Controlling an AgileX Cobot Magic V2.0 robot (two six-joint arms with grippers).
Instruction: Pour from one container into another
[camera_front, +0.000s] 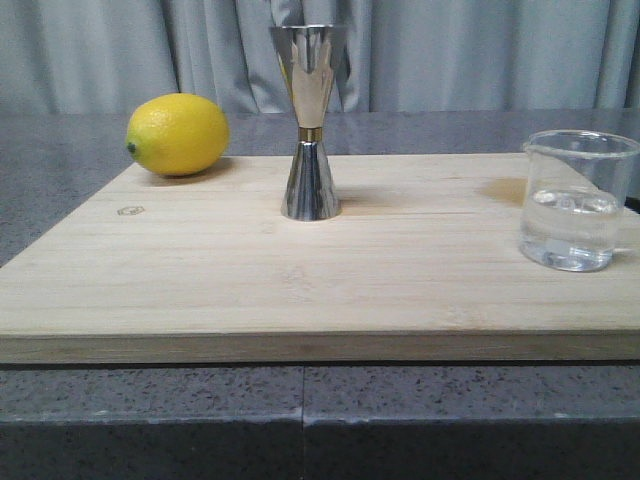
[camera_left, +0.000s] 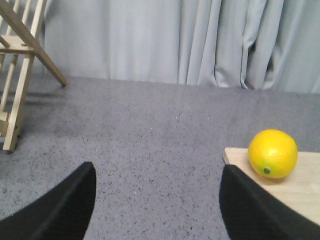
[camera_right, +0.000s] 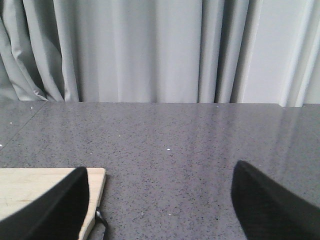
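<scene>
A small clear glass beaker (camera_front: 577, 199) holding some clear liquid stands at the right end of the wooden board (camera_front: 320, 290). The tall steel jigger (camera_front: 310, 120), hourglass-shaped with a gold band at its waist, stands upright near the board's back middle. Neither gripper appears in the front view. In the left wrist view my left gripper (camera_left: 157, 205) is open over bare grey counter, left of the board's corner. In the right wrist view my right gripper (camera_right: 160, 205) is open above grey counter beside the board's right edge (camera_right: 92, 200). Neither holds anything.
A yellow lemon (camera_front: 177, 134) rests on the board's back left corner, also seen as the lemon (camera_left: 272, 153) in the left wrist view. A wooden rack (camera_left: 20, 65) stands far left on the counter. Grey curtains (camera_front: 450, 50) hang behind. A dark cable (camera_right: 101, 220) lies by the board's right edge.
</scene>
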